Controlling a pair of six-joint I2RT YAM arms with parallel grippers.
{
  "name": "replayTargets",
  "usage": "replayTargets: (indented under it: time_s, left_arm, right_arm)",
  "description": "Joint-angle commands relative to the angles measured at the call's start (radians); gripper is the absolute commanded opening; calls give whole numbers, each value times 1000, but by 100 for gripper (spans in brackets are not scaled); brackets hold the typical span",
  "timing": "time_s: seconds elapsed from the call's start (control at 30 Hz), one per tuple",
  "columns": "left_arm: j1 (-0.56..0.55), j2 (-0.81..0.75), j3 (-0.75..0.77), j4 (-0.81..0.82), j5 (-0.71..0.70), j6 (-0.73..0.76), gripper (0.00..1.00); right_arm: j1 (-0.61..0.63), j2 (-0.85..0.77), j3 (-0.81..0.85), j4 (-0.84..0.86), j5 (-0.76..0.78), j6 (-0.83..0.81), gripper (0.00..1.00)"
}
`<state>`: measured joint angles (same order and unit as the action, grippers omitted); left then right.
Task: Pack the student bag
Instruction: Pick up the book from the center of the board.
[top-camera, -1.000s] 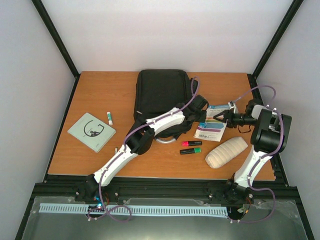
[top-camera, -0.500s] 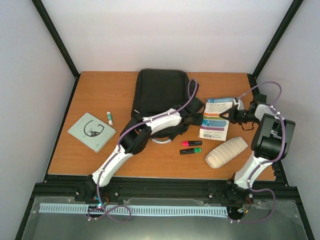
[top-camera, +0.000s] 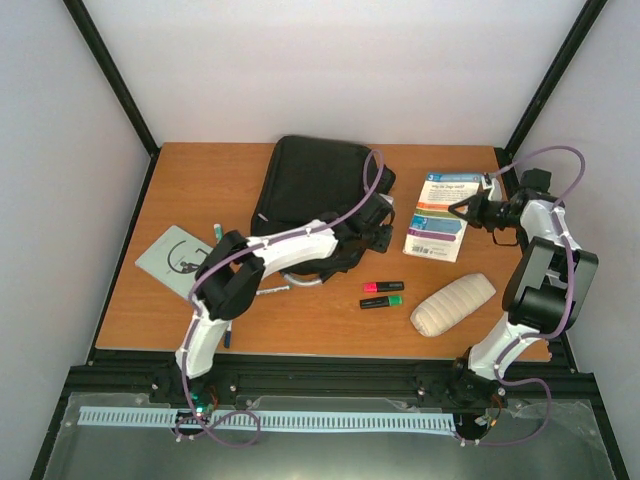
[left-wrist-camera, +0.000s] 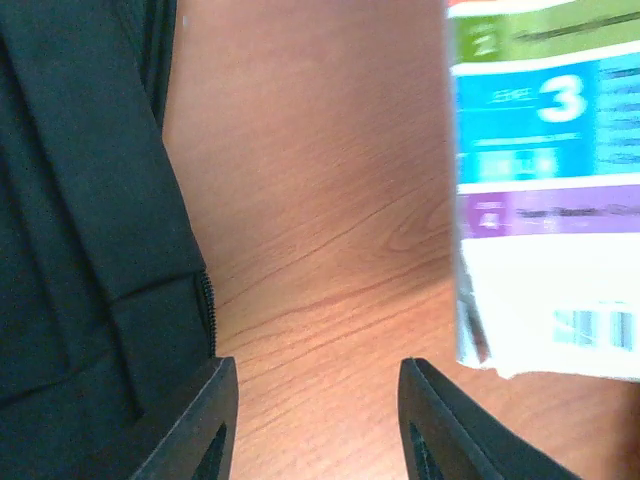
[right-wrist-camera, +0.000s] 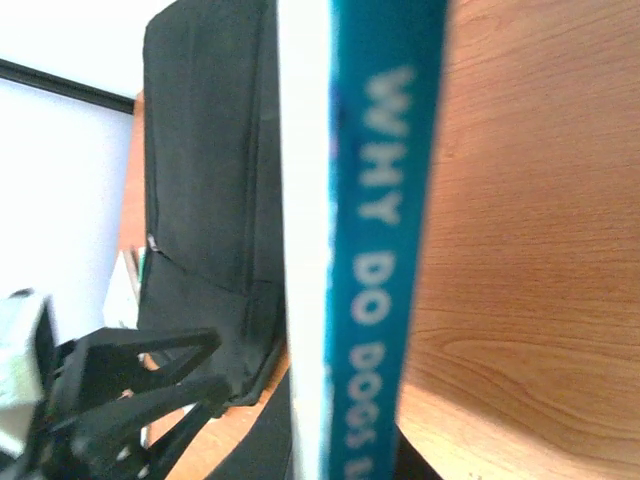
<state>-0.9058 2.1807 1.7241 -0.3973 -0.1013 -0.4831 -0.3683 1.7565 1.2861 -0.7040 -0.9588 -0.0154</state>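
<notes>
The student bag (top-camera: 312, 185) is a black backpack lying flat at the back of the table, and it also fills the left of the left wrist view (left-wrist-camera: 80, 230). My left gripper (top-camera: 388, 232) (left-wrist-camera: 318, 425) is open over bare wood between the bag's right edge and a book, holding nothing. My right gripper (top-camera: 463, 210) (right-wrist-camera: 350, 465) is shut on the book (top-camera: 438, 220), gripping its right edge. In the right wrist view the book's blue spine (right-wrist-camera: 385, 250) stands upright, with the bag (right-wrist-camera: 205, 190) behind it.
A pink highlighter (top-camera: 382, 287) and a green highlighter (top-camera: 382, 301) lie in front of the book. A beige ribbed pouch (top-camera: 453, 304) sits near the right arm. A grey notebook (top-camera: 172, 255) lies at the left, partly under my left arm.
My left gripper has let go and opened, and its elbow swung left. My right gripper shut on the book and carried it back and to the right. The bag turned slightly.
</notes>
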Motion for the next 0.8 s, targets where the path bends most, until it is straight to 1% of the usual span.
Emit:
replayTargets:
  time_s: [0.0, 0.03, 0.1, 0.17, 0.2, 0.23, 0.33, 0.43, 0.53, 0.67, 0.77]
  left_arm:
    - [-61, -180, -117, 170, -116, 151, 48]
    - [-67, -217, -154, 188, -137, 148, 50]
    - [-71, -291, -252, 232, -120, 148, 51]
    - [-91, -369, -354, 300, -111, 196, 56]
    - [-109, -408, -407, 338, -112, 243, 61]
    - [-131, -440, -449, 367, -120, 305, 63]
    - [-217, -500, -527, 391, -189, 509, 65]
    - [-298, -514, -554, 388, -261, 666, 64]
    - [-355, -486, -540, 405, -325, 749, 63]
    - [-411, -390, -461, 431, -397, 827, 62]
    - [-443, -295, -398, 465, -474, 926, 62]
  right_arm:
    - [-5, -36, 0, -9, -102, 62, 3]
    - [-5, -40, -12, -8, -117, 64, 3]
    - [-6, -47, -32, -16, -152, 60, 3]
    - [-5, -52, -45, -30, -193, 56, 3]
    - [-5, -55, -51, -37, -215, 53, 3]
    - [-4, -58, -57, -41, -243, 54, 3]
    - [-4, -47, -64, -83, -333, 28, 3]
    - [1, -46, -117, -54, -396, 57, 3]
    - [18, -63, -165, -8, -378, 82, 3]
    - [43, -91, -229, 88, -387, 155, 3]
    - [55, -88, -238, 95, -411, 160, 3]
